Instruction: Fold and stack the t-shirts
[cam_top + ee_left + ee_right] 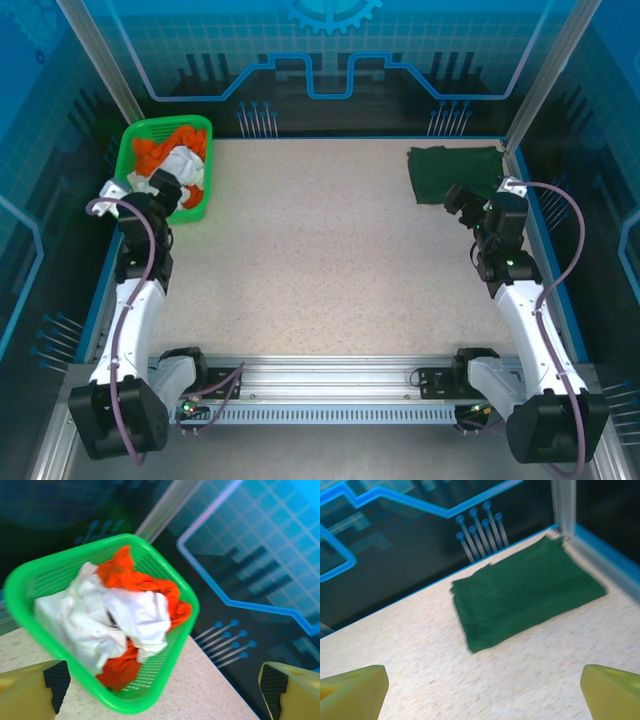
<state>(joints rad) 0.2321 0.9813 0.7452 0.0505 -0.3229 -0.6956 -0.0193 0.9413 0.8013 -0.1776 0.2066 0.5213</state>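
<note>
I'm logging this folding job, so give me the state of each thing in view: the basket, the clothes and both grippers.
Green mesh basket: upright, far left corner, holding cloth.
White t-shirt: crumpled in the basket, unfolded.
Orange cloth: crumpled in the basket, partly under the white t-shirt.
Dark green t-shirt: folded flat, far right corner.
Left gripper: fingers open, empty.
Right gripper: fingers open, empty.

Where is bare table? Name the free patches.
The speckled tabletop is bare between the green plastic mesh basket far left and the folded dark green t-shirt far right. Crowded: the basket, heaped with a white t-shirt and orange cloth.
</note>
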